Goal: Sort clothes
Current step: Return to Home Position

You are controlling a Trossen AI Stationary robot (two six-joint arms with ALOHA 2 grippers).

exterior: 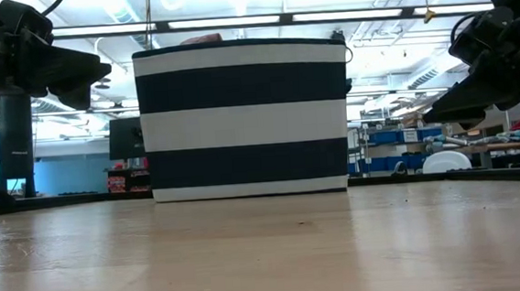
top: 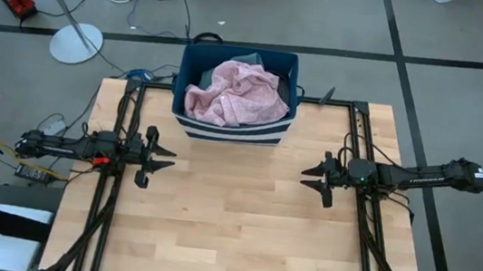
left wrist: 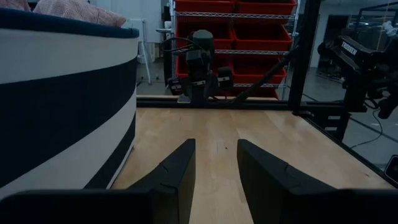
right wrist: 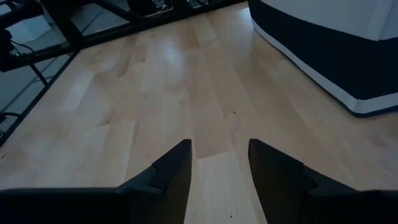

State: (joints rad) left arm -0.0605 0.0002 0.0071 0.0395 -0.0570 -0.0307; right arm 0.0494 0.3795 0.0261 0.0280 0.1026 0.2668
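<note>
A dark blue bin with white stripes (top: 231, 130) stands at the table's far middle; it also shows in the low view (exterior: 243, 119). A large pink shirt (top: 235, 96) fills it, lying on top of a teal-grey piece (top: 248, 60) that shows at the far rim. The pink shirt's top shows in the left wrist view (left wrist: 81, 11). My left gripper (top: 170, 158) is open and empty above the table's left part, fingers toward the right. My right gripper (top: 305, 177) is open and empty above the right part, fingers toward the left.
The bare wooden table (top: 230, 235) stretches between and in front of both grippers. Black frame rails (top: 114, 185) run along the table's left and right sides. A lamp stand (top: 76, 42) and cables lie on the floor beyond the far edge.
</note>
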